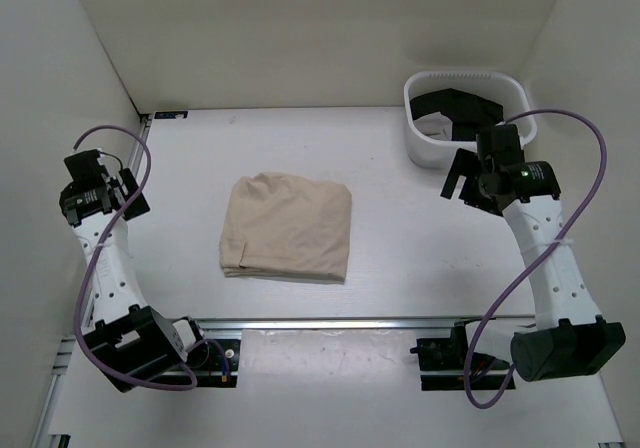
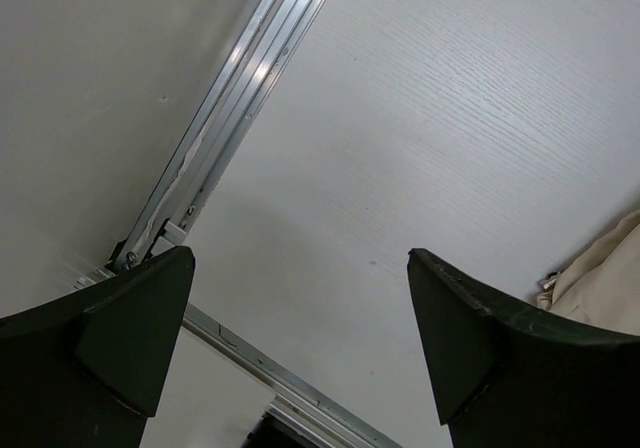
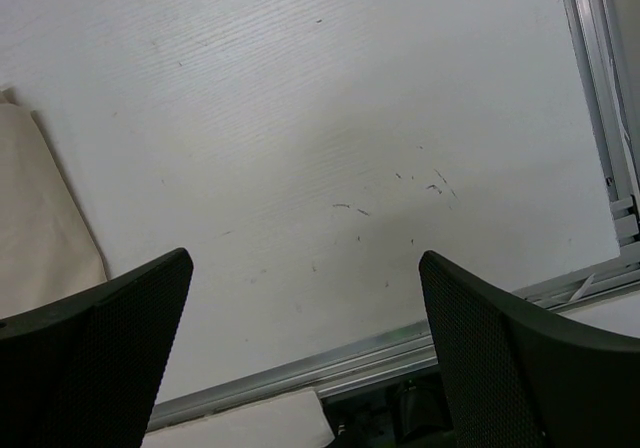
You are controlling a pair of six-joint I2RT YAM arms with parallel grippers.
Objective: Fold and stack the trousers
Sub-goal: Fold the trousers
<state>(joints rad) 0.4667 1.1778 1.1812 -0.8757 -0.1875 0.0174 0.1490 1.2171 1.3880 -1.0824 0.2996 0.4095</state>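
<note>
The beige trousers lie folded into a compact rectangle on the table's middle. An edge of them shows at the right of the left wrist view and at the left of the right wrist view. My left gripper is open and empty, raised at the far left, away from the cloth. My right gripper is open and empty, raised at the right, next to the basket. Both wrist views show only bare table between the jaws.
A white basket at the back right holds black garments. Aluminium rails run along the table's near edge and left side. White walls enclose the table on three sides.
</note>
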